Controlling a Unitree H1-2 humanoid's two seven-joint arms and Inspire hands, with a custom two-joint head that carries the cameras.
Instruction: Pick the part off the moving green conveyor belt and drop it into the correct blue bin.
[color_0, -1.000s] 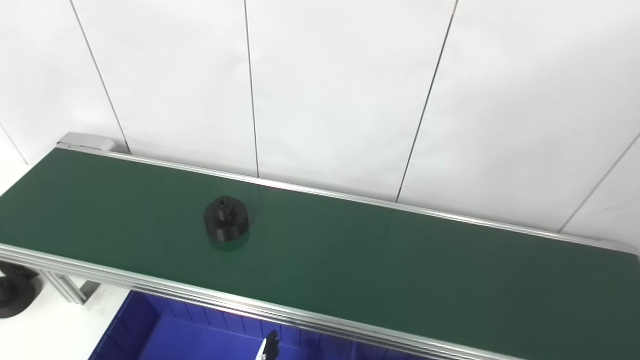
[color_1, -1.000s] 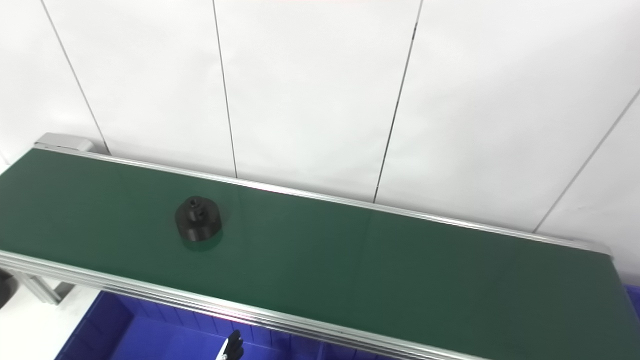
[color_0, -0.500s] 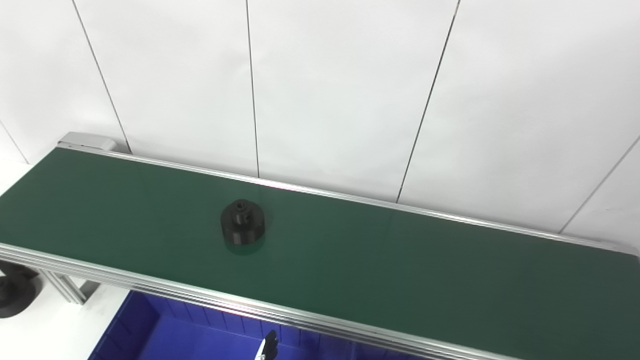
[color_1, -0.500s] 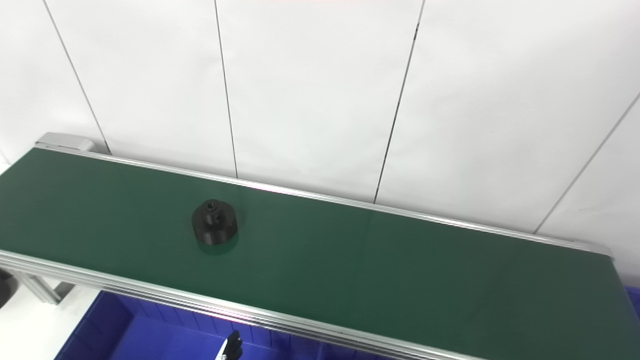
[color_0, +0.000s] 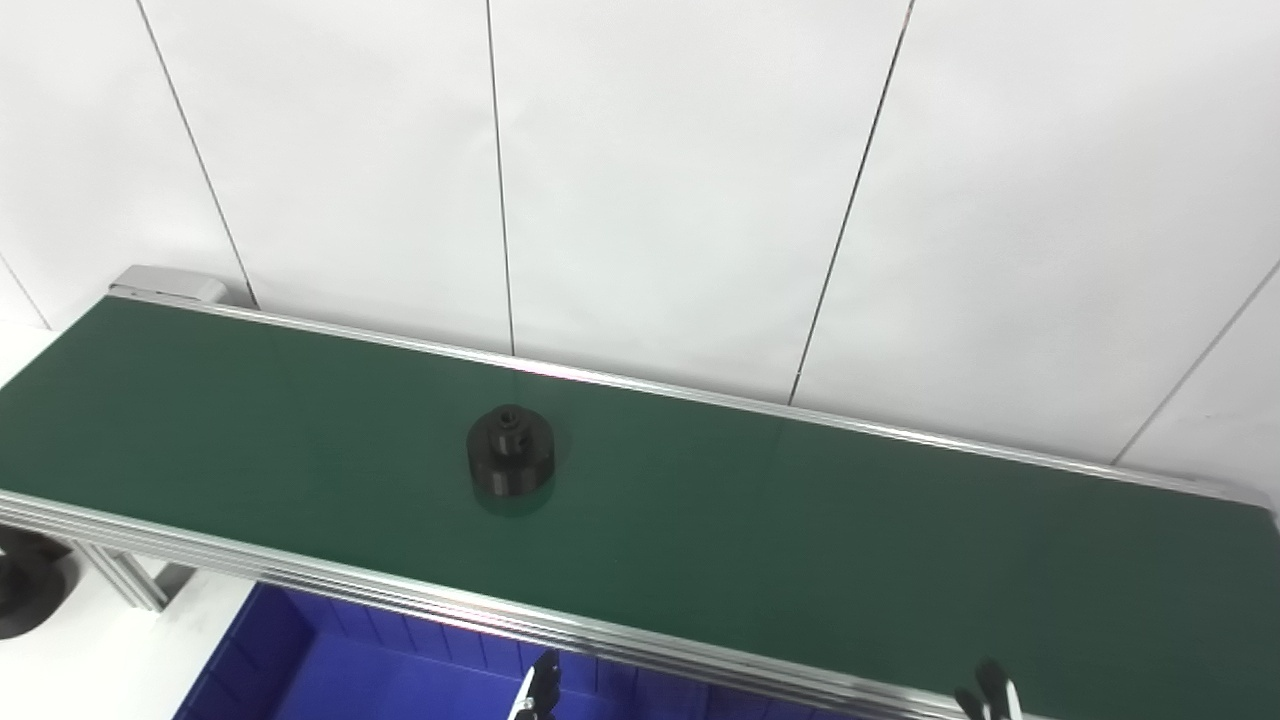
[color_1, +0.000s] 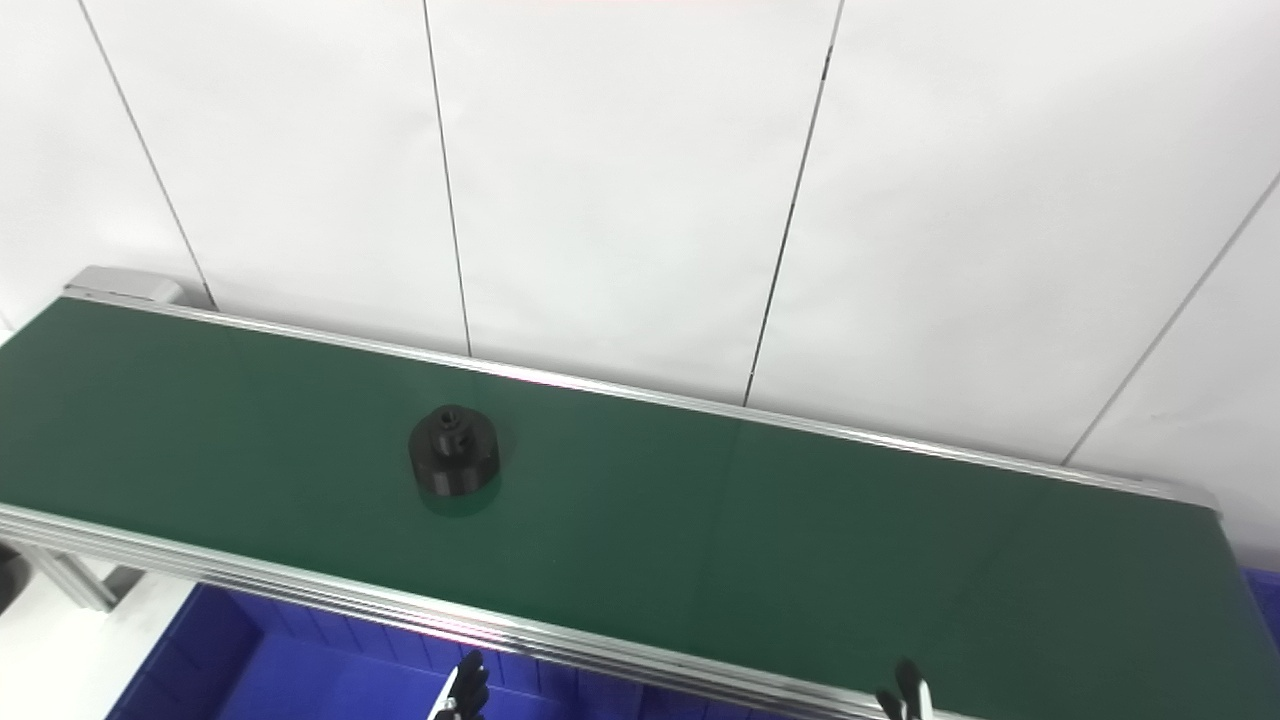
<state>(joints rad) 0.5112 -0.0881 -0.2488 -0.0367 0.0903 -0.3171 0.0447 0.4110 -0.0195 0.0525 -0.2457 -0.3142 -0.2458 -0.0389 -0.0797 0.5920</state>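
A black round part (color_0: 510, 452) with a small raised hub sits upright on the green conveyor belt (color_0: 760, 520), left of the belt's middle; it also shows in the right eye view (color_1: 454, 462). A blue bin (color_0: 400, 680) lies below the belt's near rail at bottom left. Only the fingertips of my left hand (color_0: 535, 695) show at the bottom edge, over the bin. The fingertips of my right hand (color_0: 988, 692) show at the bottom edge by the belt's near rail, far right of the part. Neither hand touches the part.
An aluminium rail (color_0: 500, 610) runs along the belt's near side, another along the far side against a white panelled wall. A dark round object (color_0: 25, 590) lies on the white surface at far left. A sliver of another blue bin (color_1: 1262, 590) shows at the right edge.
The black part has travelled rightward along the belt. My right hand's fingertips have come into view at the bottom right. The left fingertips stay in place.
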